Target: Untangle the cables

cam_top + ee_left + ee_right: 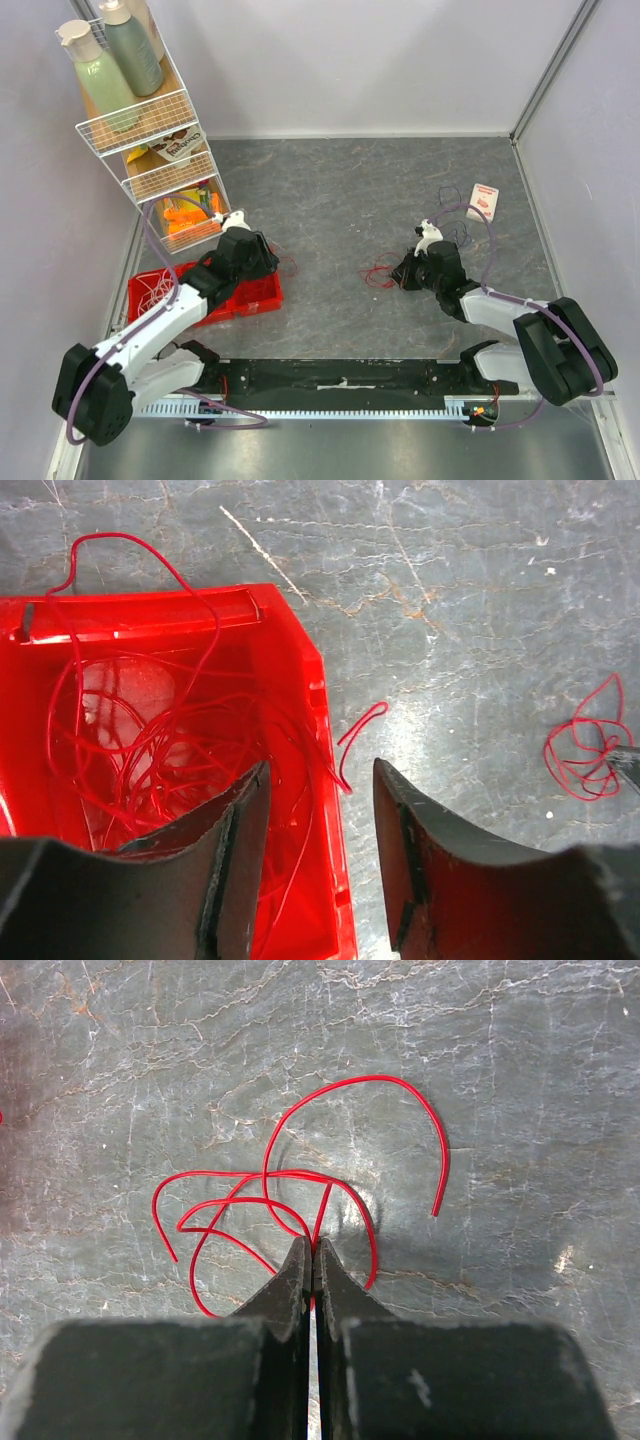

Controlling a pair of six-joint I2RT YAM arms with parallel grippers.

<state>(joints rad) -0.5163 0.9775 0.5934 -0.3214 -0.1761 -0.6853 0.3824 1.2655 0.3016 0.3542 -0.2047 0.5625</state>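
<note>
Red loops of cable (270, 1172) were spread above the right gripper (312, 1252), by which they were clamped (left gripper (320, 765) parted, farther left).

A wire rack (135, 115) holds bottles (100, 80); a red bin (262, 296) sits nearby.

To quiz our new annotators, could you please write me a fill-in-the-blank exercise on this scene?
The right hand is ____ on a thin red wire on the grey marbled tabletop. The left hand hangs with jaws ____ above the red plastic bin of loose red wires. The white wire rack stands in the far ____ corner.
Missing words: shut; open; left.
</note>
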